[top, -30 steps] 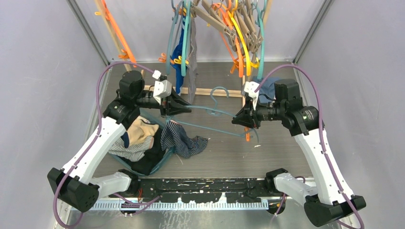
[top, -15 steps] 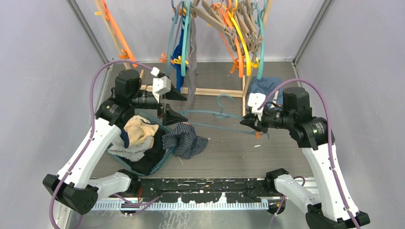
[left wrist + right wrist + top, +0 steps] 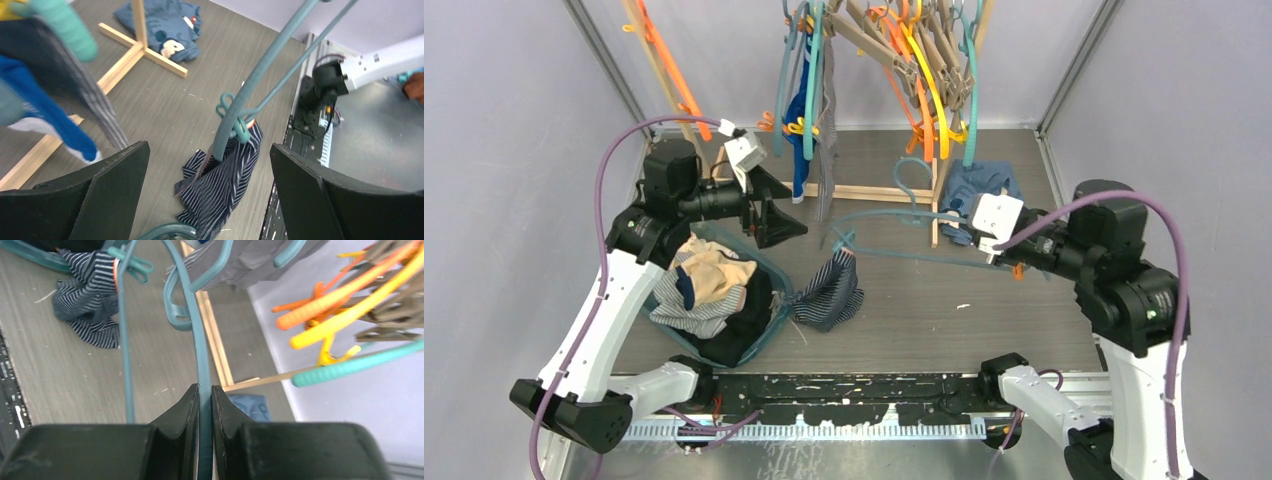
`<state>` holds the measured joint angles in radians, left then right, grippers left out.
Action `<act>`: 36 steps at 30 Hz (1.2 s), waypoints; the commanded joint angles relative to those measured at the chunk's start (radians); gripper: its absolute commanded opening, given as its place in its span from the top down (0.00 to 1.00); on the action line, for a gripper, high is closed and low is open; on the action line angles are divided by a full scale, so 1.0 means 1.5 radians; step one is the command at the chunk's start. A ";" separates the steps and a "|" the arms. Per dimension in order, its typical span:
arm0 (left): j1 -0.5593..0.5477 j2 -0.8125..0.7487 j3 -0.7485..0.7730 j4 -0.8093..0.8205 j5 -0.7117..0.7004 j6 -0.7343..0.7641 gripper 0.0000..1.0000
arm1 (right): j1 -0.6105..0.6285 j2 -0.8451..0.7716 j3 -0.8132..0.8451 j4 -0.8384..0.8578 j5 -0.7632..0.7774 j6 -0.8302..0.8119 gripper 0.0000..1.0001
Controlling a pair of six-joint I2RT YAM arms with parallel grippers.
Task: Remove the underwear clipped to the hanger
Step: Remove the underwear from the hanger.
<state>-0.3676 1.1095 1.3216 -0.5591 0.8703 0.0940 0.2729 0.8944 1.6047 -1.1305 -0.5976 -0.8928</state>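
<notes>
Clamped fingers point(image 3: 182, 410) of my right gripper point(image 3: 204, 389) pinch the rod of a thin teal plastic hanger point(image 3: 196, 340), held out across the grey table point(image 3: 944, 320). At its far end a single teal clip point(image 3: 235, 125) bites the navy, white-pinstriped soft underwear point(image 3: 220, 187). It hangs just beside the teal-rimmed basket point(image 3: 767, 335) of other garments, its lower folds resting on the table. The garment's long axis runs nearly upright, clipped edge up and loose end down. My left gripper point(image 3: 209, 149) faces it, black fingers point(image 3: 107, 190) spread wide and holding nothing. The risk, as I judge it, is closing on the rod instead of the cloth, or tugging sideways so the thin hanger twists out of my right pinch. Beyond, the hanger's hook sits near the wooden rack point(image 3: 874, 193), where it could snag.
</notes>
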 commanded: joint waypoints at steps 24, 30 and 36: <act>0.079 -0.003 -0.048 0.062 0.044 -0.193 0.12 | -0.002 -0.031 -0.139 0.139 -0.178 0.004 0.99; 0.078 0.029 -0.079 0.003 0.108 -0.205 0.25 | -0.001 -0.031 -0.191 0.160 -0.254 -0.066 0.99; 0.055 0.028 -0.135 -0.005 0.135 -0.221 0.26 | -0.001 -0.027 -0.226 0.206 -0.303 -0.095 0.99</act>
<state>-0.2604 1.1675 1.1553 -0.5541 1.0027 -0.2134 0.2729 0.8574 1.2755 -0.9478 -0.9413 -0.9939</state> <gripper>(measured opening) 0.746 0.174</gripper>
